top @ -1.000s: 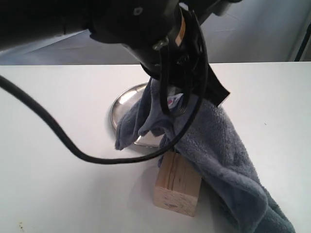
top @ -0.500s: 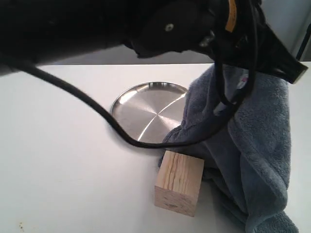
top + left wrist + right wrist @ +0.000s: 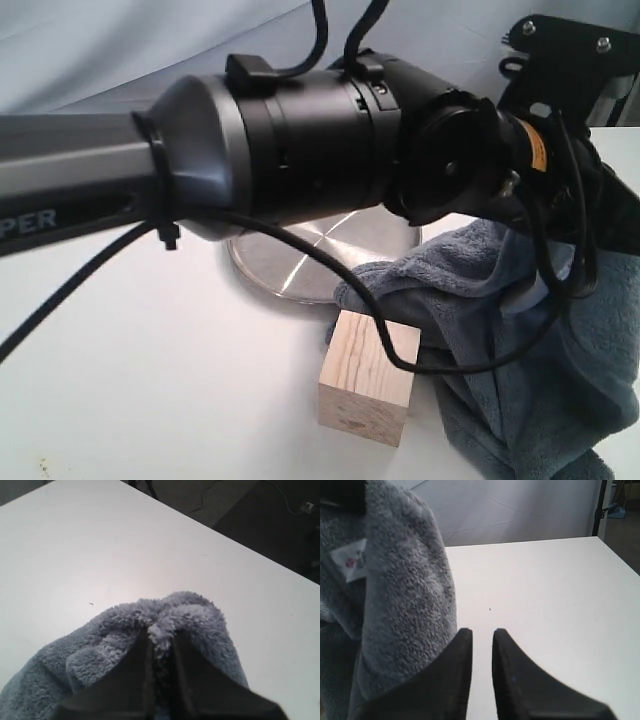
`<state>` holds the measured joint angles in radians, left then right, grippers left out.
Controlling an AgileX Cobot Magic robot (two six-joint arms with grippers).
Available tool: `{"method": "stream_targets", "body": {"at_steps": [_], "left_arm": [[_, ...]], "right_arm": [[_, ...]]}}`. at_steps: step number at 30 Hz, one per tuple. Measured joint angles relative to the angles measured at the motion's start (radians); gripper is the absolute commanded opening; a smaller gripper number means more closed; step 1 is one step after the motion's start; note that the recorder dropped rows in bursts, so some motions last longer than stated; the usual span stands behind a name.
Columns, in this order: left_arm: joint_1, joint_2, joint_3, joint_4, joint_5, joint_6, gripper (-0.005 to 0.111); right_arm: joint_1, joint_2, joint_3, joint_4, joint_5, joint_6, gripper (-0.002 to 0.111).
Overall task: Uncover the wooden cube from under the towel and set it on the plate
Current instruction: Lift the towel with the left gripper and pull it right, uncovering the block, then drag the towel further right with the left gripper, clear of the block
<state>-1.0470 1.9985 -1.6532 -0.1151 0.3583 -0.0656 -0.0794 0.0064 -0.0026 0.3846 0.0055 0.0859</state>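
The wooden cube stands bare on the white table, its far corner touching the towel. Behind it, the plate shows only a strip under my left arm, which reaches across to the right. The left gripper is shut on a fold of the grey-blue towel, held above the table; in the exterior view the arm hides this gripper. My right gripper hangs over bare table beside the hanging towel, jaws nearly together with nothing between them.
The white table extends left of the cube. Black cables loop down from the left arm over the plate and towel. A black arm part sits at the upper right. The table's far edge borders a pale grey curtain.
My left arm has swung further right and lower, carrying the towel with it. The towel now hangs lower at the right; the cube has not moved.
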Motion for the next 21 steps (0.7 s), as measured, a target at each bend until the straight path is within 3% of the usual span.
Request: {"method": "stream_targets", "body": {"at_steps": [9, 13, 16, 21], "left_arm": [[0.000, 0.105, 0.000, -0.069, 0.065, 0.071, 0.001], [0.000, 0.141, 0.000, -0.069, 0.098, 0.066, 0.009], [0.000, 0.154, 0.000, -0.066, 0.131, 0.066, 0.026], [0.000, 0.154, 0.000, -0.054, 0.140, 0.066, 0.066]], "right_arm": [[0.000, 0.000, 0.000, 0.000, 0.000, 0.000, 0.003], [0.000, 0.000, 0.000, 0.000, 0.000, 0.000, 0.003], [0.000, 0.000, 0.000, 0.000, 0.000, 0.000, 0.003], [0.000, 0.000, 0.000, 0.000, 0.000, 0.000, 0.003]]}}
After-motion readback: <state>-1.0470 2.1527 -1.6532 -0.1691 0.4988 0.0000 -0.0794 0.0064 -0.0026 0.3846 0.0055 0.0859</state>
